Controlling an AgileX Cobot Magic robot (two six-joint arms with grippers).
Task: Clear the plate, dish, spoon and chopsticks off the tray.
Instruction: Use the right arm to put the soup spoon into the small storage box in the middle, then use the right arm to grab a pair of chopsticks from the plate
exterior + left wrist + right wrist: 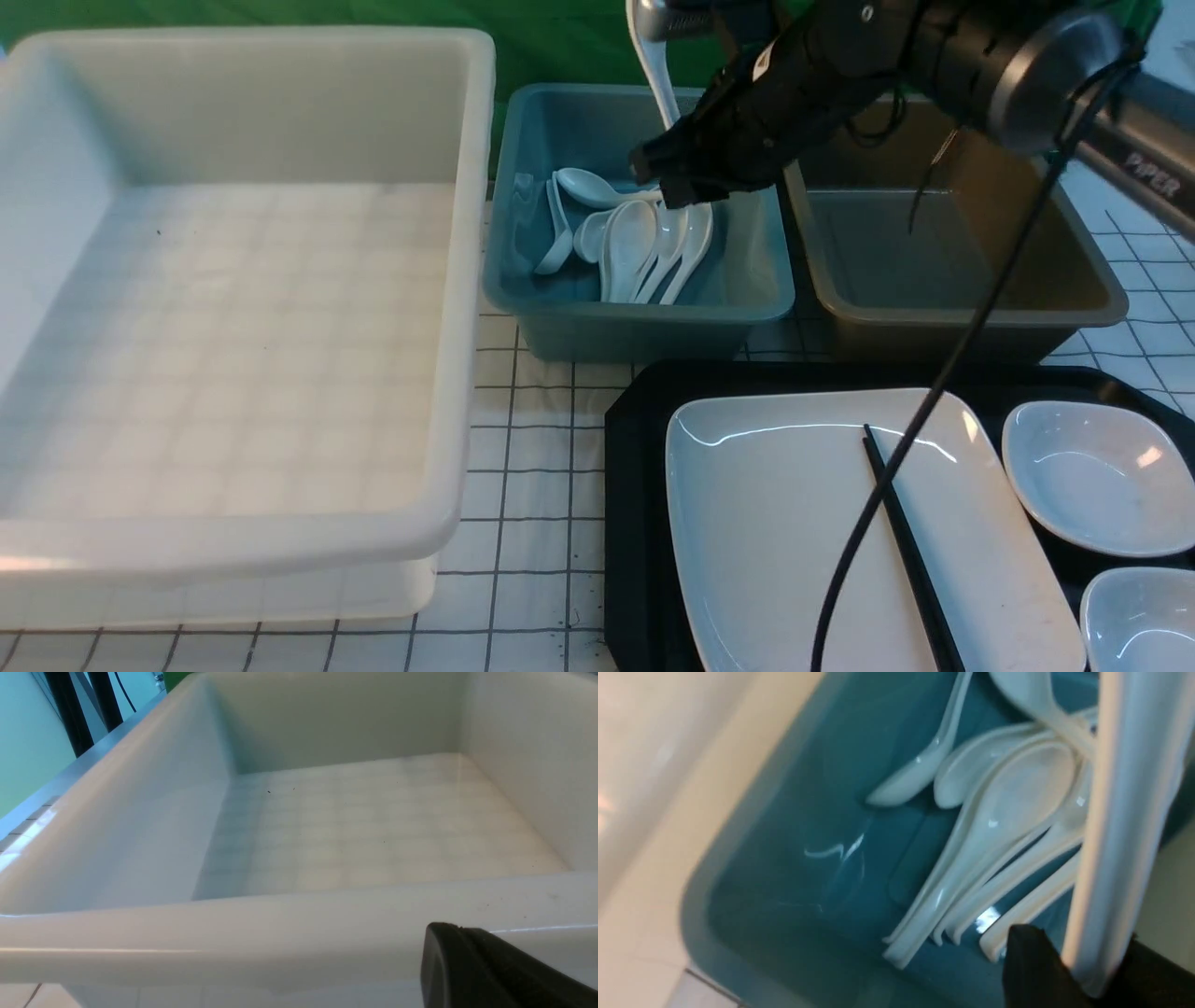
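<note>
My right gripper [668,183] hangs over the teal tub [519,196] and is shut on a white spoon [653,70], which sticks up from the fingers. In the right wrist view the spoon [1120,826] is clamped between the black fingertips [1031,966], above several white spoons [999,826] lying in the tub. The white plate [784,532] lies on the black tray [635,485] with the black chopsticks [910,551] across it. A small white dish [1102,476] sits to its right. Both left fingers show in front of the white tub's rim; they are shut together.
A big empty white tub [280,551] fills the left; the left wrist view looks into it [350,826]. A grey-brown tub [962,317] stands right of the teal one. A second small dish [1144,621] sits at the tray's front right. A black cable [934,392] hangs over the plate.
</note>
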